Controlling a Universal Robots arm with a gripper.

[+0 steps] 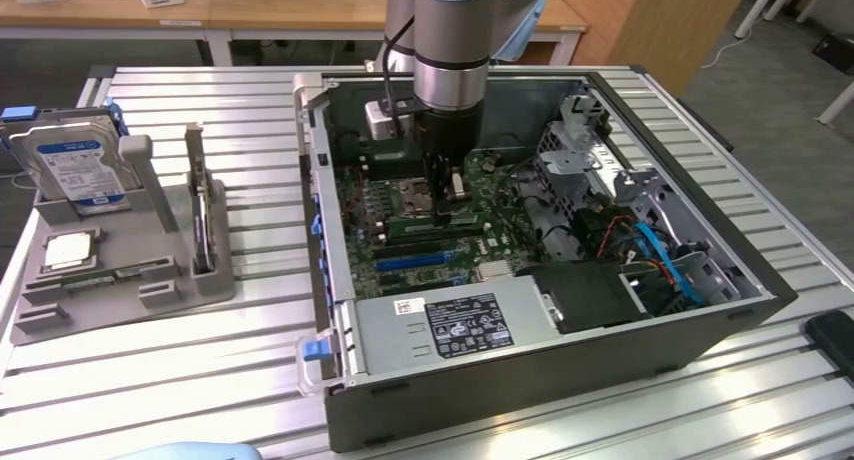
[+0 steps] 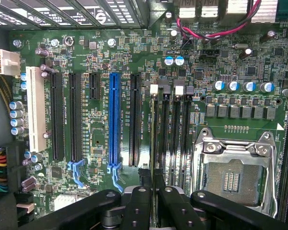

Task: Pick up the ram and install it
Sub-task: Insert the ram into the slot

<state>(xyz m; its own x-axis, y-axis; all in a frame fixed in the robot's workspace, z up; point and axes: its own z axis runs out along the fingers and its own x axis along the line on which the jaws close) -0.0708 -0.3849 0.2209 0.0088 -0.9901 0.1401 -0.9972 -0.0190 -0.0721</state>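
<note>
In the exterior view, the arm reaches straight down into the open case (image 1: pixel 534 375) lying on the table. The gripper (image 1: pixel 447 205) is low over the board (image 1: pixel 400 195), its fingers pressed nearly together on the ram (image 1: pixel 441 220). The ram shows as a green strip on edge. Its long axis lies flat and runs across from the exterior view's left to right, parallel to the blue slot (image 1: pixel 411 262) just nearer the camera. Well apart, to the exterior view's left, a grey holder (image 1: pixel 200 285) carries the drive (image 1: pixel 80 165) and the processor (image 1: pixel 67 250).

In the wrist view, the gripper (image 2: pixel 152 184) pinches the ram (image 2: pixel 152 143), seen edge-on as a thin pale line. It runs out from between the fingers (image 2: pixel 139 196) along the ram slots (image 2: pixel 170 134). It lies at the slot farthest from the socket (image 2: pixel 233 177), its length parallel to them and to the blue slot (image 2: pixel 114 120). I cannot tell whether it is seated.
</note>
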